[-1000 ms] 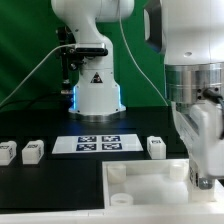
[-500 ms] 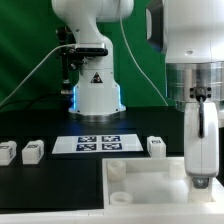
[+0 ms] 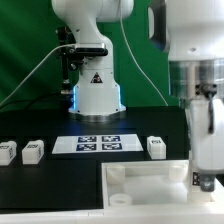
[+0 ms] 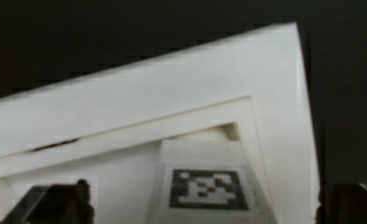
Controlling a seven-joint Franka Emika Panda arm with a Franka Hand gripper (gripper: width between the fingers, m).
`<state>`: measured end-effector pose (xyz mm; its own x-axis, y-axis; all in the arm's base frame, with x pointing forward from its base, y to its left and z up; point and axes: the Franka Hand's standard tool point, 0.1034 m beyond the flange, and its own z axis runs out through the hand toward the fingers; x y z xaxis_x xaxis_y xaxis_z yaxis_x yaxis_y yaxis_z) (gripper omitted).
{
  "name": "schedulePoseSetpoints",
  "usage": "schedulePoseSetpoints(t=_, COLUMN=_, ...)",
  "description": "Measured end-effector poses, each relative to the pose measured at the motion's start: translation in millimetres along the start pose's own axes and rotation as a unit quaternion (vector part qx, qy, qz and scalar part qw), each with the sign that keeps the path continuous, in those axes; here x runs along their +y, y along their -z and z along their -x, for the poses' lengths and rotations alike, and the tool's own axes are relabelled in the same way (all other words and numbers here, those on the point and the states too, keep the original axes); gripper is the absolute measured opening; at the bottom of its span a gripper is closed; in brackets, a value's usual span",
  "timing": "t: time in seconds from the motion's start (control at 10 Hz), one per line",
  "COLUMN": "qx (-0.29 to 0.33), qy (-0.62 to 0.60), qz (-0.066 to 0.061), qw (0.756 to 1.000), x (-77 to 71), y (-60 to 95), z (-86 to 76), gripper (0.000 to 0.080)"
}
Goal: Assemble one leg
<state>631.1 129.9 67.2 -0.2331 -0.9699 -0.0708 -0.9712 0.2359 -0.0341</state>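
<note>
My gripper (image 3: 205, 178) hangs low over the right end of the large flat white panel (image 3: 150, 190) at the front of the exterior view. In the wrist view its dark fingers (image 4: 55, 203) stand wide apart, so the gripper (image 4: 206, 203) is open. Between them is a white leg (image 4: 206, 160) with a black-and-white marker on its face, resting on the panel (image 4: 144, 110). I cannot tell whether the fingers touch it. Three more legs stand on the table, two at the exterior view's left (image 3: 8, 152) (image 3: 32, 151) and one right of centre (image 3: 156, 146).
The marker board (image 3: 98, 143) lies flat in front of the arm's white base (image 3: 95, 95). The panel has round sockets at its corners (image 3: 118, 173). A green backdrop stands behind the black table.
The gripper hand has turned from a slight tilt to upright. The leg at the gripper has turned; the other legs, panel and marker board have not moved.
</note>
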Motion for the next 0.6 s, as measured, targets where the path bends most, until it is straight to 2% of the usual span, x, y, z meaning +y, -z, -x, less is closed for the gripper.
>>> schedulePoseSetpoints(t=0.2, qx=-0.006, qy=0.007, qz=-0.004, qw=1.000, x=3.2, y=11.6, z=8.6, gripper=0.0648)
schedulePoseSetpoints(t=0.4, qx=-0.012, qy=0.016, qz=-0.012, qw=1.000, x=-1.2, y=24.4, z=10.3, gripper=0.0649)
schedulePoseSetpoints(t=0.6, qx=-0.012, qy=0.017, qz=-0.012, qw=1.000, x=-1.0, y=24.0, z=10.3, gripper=0.0649)
